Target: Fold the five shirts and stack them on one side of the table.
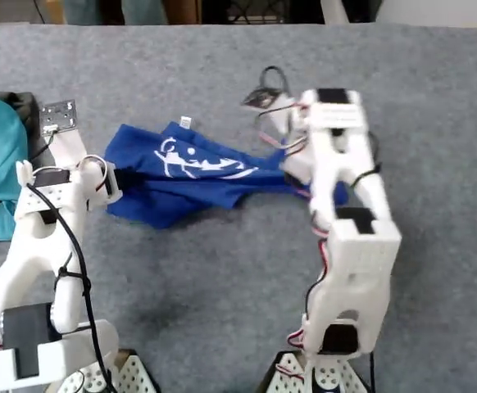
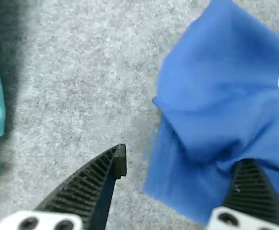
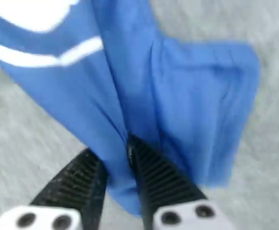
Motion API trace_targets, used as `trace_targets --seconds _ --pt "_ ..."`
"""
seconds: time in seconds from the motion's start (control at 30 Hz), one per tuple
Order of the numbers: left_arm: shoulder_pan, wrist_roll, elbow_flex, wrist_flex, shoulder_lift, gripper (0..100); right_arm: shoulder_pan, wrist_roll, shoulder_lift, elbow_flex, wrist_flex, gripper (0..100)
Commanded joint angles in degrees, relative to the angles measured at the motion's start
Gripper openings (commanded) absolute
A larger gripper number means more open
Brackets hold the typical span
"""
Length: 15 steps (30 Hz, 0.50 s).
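On the grey table [image 1: 222,278], the right gripper [image 3: 111,149] is pinching a fold of the blue shirt [image 1: 185,176] while the left gripper [image 2: 183,160] is gaping wide astride its other edge.

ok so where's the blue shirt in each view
High view: blue shirt lies crumpled mid-table between the two arms.
Left wrist view: its edge sits inside the open left gripper.
Right wrist view: a fold is pinched in the right gripper.
Shared landmark: the grey table cover under it.
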Motion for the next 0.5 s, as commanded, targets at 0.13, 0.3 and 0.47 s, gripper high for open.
trace_targets --seconds 0.13,0.3,0.47 --pt "-3.21 0.97 -2.24 -1.05 -0.44 33 16.79 4.75 11.56 -25.1 5.01 2.3" --pt "-2.95 0.97 -2.07 -1.14 -0.35 33 14.95 4.75 17.1 -41.54 14.42 27.2" --pt "-2.86 0.97 -1.98 -1.23 -0.26 33 11.78 -0.7 12.79 -50.77 14.51 53.5"
